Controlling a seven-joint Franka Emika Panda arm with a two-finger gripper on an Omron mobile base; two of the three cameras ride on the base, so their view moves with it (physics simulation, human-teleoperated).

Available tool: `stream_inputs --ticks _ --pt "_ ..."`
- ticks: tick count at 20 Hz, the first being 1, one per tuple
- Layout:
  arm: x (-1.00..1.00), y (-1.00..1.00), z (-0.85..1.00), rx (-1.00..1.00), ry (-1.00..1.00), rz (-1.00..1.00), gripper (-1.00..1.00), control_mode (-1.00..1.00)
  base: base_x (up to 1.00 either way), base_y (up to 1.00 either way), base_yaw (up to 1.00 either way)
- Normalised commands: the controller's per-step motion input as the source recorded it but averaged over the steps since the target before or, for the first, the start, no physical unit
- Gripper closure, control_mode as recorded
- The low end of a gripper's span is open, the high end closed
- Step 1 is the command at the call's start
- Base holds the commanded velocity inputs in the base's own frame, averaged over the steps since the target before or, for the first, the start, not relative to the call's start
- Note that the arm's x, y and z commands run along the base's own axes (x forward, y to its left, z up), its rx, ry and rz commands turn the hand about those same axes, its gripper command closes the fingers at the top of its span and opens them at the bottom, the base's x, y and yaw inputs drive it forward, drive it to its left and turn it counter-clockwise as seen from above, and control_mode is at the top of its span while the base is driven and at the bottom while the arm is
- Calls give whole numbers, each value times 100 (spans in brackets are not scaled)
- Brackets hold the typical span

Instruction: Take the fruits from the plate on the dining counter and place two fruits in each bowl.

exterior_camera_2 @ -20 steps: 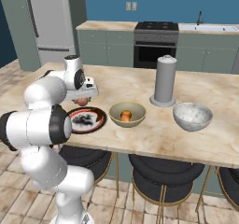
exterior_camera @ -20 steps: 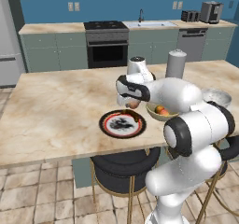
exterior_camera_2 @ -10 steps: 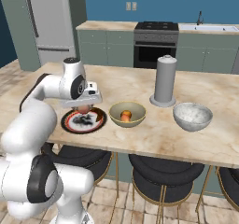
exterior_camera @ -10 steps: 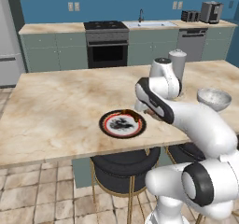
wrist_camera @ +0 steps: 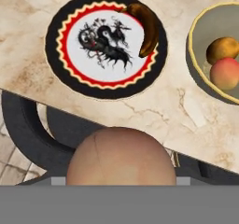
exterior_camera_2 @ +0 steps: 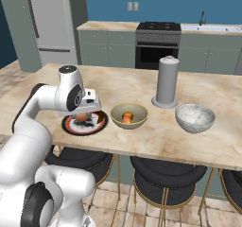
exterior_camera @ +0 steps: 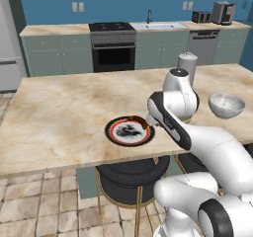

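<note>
Reaching forward from its base, the white jointed arm bends at the elbow and holds its pincer (exterior_camera_2: pixel 83 117) raised on the near side of the flat round plate with the black rim, red ring and white patterned centre (exterior_camera_2: pixel 98 125), which sits near the front edge of the long beige marble-patterned tabletop (exterior_camera: pixel 64 112). In the right base view the wrist points downward, and a small reddish-brown round fruit (exterior_camera_2: pixel 82 117) sits clasped between the dark fingers well above the plate's height and on its near side. Seen from the hand camera, that same fruit (wrist_camera: pixel 120 157) bulges large and smooth at the bottom, pinched in the grip, with a faint seam running down its skin.

Beyond it, the plate (wrist_camera: pixel 60 74) lies flat with a dark brown curved fruit (wrist_camera: pixel 146 27) resting along its rim on the side nearer the bowl. Just beside the plate stands the olive-yellow round bowl (wrist_camera: pixel 194 59), holding a yellow-orange fruit (wrist_camera: pixel 222 48) and a peach-pink fruit (wrist_camera: pixel 225 73) that touch each other.

Further along the tabletop, the white-grey speckled bowl (exterior_camera_2: pixel 194 117) stands well apart from the plate, near the tall grey cylinder (exterior_camera_2: pixel 166 81). Dark round stools (exterior_camera_2: pixel 164 170) tuck under the tabletop's near edge.
</note>
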Motion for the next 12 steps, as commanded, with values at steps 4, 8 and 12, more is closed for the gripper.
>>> stream_inputs --ticks 4,8,12 --pt "0 0 0 0 0 0 100 -100 0 0 0" --pt "0 0 0 0 0 0 100 100 0 0 0" --pt "0 0 0 0 0 0 100 100 -61 -76 -4"
